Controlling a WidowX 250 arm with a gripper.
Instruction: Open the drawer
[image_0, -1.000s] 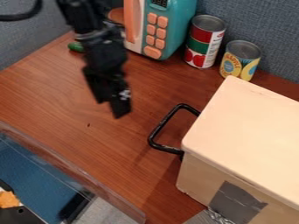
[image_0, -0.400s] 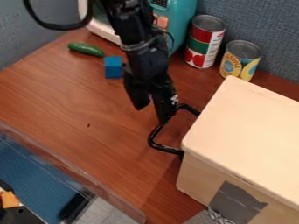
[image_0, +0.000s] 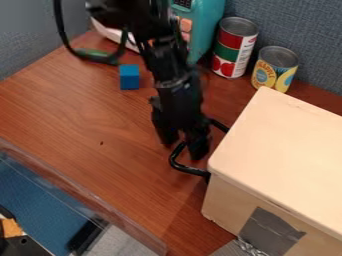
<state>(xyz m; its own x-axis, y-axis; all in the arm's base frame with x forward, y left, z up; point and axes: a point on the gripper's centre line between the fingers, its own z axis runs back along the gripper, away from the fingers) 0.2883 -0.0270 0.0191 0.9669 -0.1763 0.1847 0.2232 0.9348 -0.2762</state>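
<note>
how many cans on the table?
2: a tall red-and-green can beside the teal microwave, and a shorter yellow-labelled can right of it, behind the box. The arm could hide more.

Below me spreads a reddish-brown counter (image_0: 80, 117), its wood grain plain to me under soft light. Behind it I face a blue-grey, fabric-like wall (image_0: 310, 30); a greyer wall (image_0: 27, 45) rises on the picture's left. A clear panel (image_0: 70, 189) edges the counter, with a blue surface (image_0: 40, 200) beyond.
</note>
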